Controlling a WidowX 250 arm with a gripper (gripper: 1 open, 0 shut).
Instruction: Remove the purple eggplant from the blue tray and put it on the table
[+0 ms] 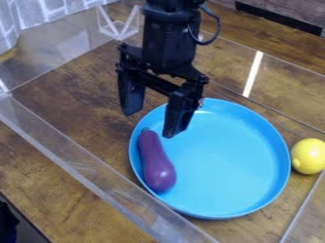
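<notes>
- Nearest the camera, a clear acrylic wall (89, 171) is running diagonally across the lower left, standing on the dark wood-grain table (76, 100).
- Just behind it, the blue tray (235, 157) is sitting flat on the table, round and shallow, its raised rim catching the light.
- The purple eggplant (155, 160) is lying inside the tray, right along the left rim, lengthwise toward the camera, with its thicker end nearest the viewer and its slimmer end pointing away toward the arm.
- Off to the right, a yellow lemon (309, 156) is resting on the table just beside the tray's right edge, outside it.
- Now the action: the black gripper (154, 102) is hanging above the tray's far-left rim, pointing straight down, fingers spread wide and gripping nothing.
- One finger (131, 92) is hanging outside the rim over the table, the other (181, 110) is dangling over the blue surface inside the tray.
- The fingertips are sitting just beyond the eggplant's slim end, clear of it, with no contact showing.
- Farther back, the tabletop is gleaming with bright streaks of reflection, and more clear acrylic walling is closing off the upper left.
</notes>
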